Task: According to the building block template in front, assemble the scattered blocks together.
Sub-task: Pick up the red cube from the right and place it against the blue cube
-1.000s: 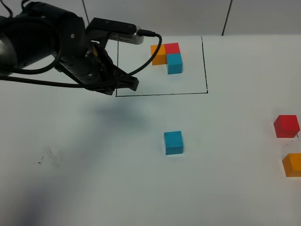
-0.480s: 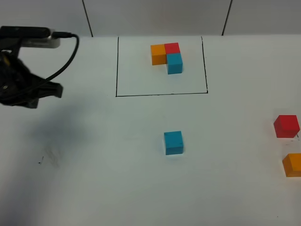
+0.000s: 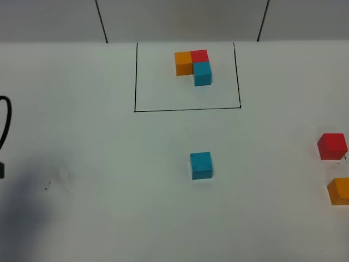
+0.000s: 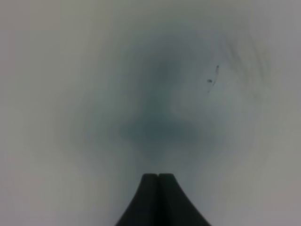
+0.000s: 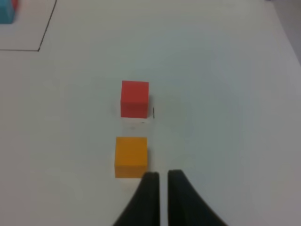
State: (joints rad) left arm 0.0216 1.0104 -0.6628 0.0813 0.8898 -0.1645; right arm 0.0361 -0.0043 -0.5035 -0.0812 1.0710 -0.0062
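Pointing beside orange block (image 5: 130, 156), closed right gripper (image 5: 160, 175)

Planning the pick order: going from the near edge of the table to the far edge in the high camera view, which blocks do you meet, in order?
loose orange cube → loose blue cube → loose red cube → building block template
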